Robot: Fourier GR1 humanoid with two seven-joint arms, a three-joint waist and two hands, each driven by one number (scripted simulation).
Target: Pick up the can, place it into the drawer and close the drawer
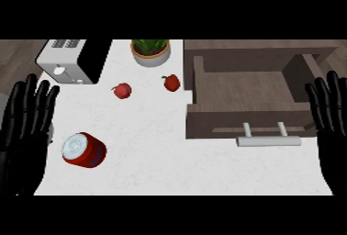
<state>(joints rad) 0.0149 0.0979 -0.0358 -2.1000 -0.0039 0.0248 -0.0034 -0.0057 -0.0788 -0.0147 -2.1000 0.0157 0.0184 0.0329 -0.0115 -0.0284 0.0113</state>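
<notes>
Partly cut off, left hand (27,133) & right hand (331,114) fingers straight, can (84,149) untouched, drawer (247,124) open.

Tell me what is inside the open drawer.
The drawer shows only its bare brown bottom; the can stands outside on the counter. The front wall hides the strip just behind it.

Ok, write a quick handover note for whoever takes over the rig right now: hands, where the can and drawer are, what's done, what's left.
Left hand: open, fingers up, at the left edge, holding nothing.
Right hand: open, fingers up, at the right edge, holding nothing.
Can: on the counter at lower left, close to the left hand.
Drawer: open, nothing visible inside, handle facing the robot.
Done: nothing yet.
Left: pick up the can, put it in the drawer, close the drawer.
</notes>
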